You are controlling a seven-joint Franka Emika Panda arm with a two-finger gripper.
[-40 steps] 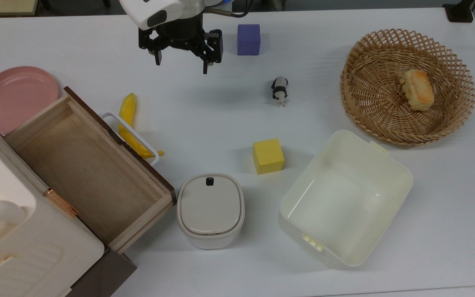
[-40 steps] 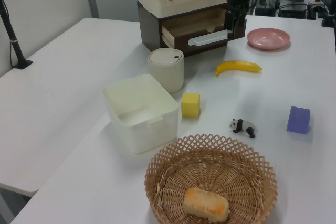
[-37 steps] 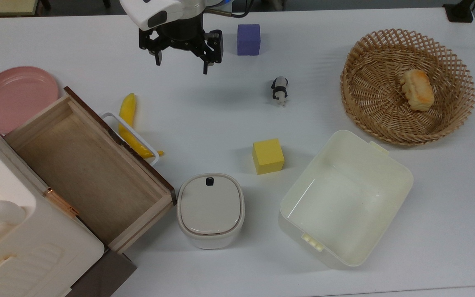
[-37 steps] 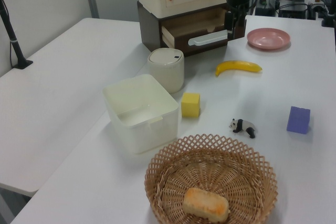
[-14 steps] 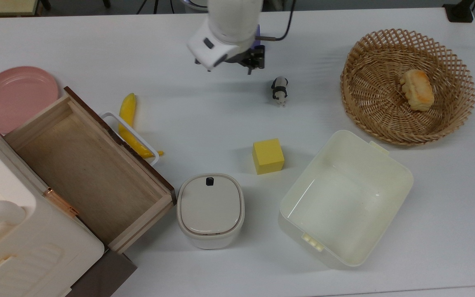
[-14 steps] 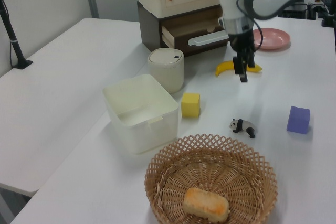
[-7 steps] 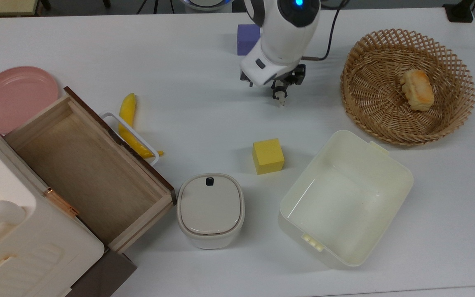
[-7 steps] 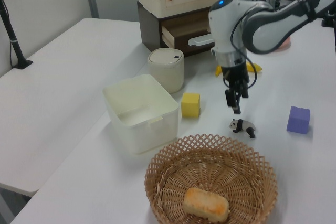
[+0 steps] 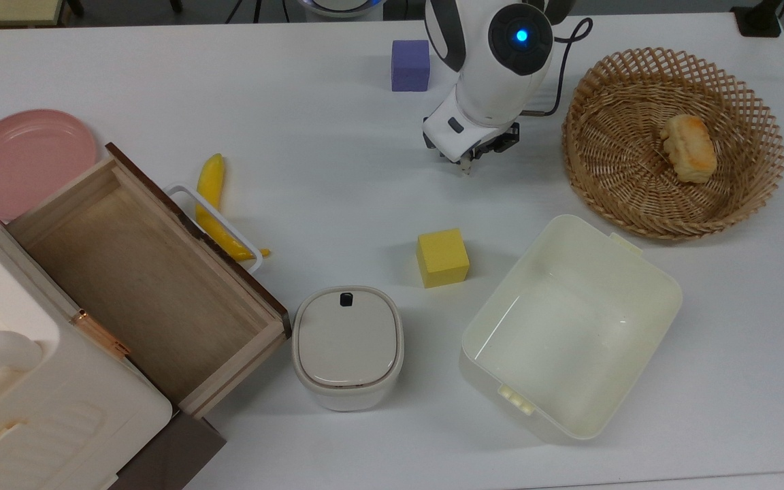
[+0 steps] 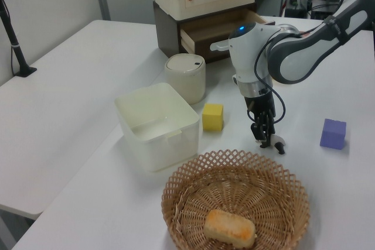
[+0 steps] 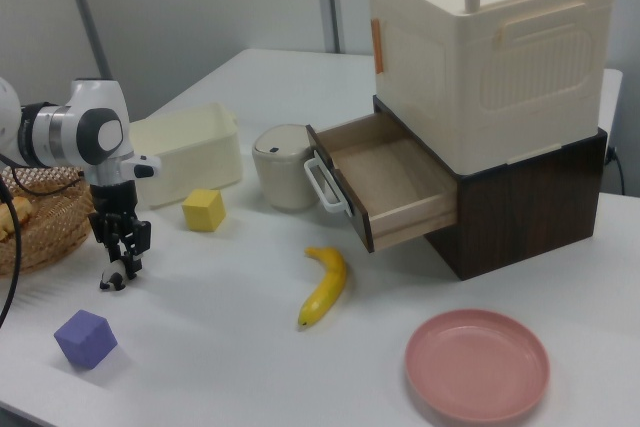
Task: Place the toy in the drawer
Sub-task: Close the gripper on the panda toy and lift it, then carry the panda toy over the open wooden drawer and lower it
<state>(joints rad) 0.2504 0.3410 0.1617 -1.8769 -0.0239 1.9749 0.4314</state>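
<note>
The toy, a tiny black-and-white panda (image 10: 279, 143), stands on the white table between the purple cube and the basket. In the top view the arm's wrist covers all but a pale tip of the toy (image 9: 463, 166). My gripper (image 11: 124, 251) points straight down over the toy (image 11: 114, 278), open, its fingertips down around it at either side. In the left view the gripper (image 10: 263, 138) hangs right beside the panda. The light-wood drawer (image 9: 140, 272) stands pulled out and bare inside at the top view's left, also visible as the drawer (image 11: 390, 182) under the cream box.
A yellow cube (image 9: 442, 257), a cream tub (image 9: 569, 327) and a lidded white bin (image 9: 348, 347) sit in front of the toy. A wicker basket (image 9: 637, 82) with bread (image 9: 688, 148) is at the top view's right. Purple cube (image 9: 410, 55), banana (image 9: 215, 204), pink plate (image 9: 24, 163).
The arm swung from the top view's upper left, past the purple cube, to above the toy and came down over it. The toy and the drawer have not moved.
</note>
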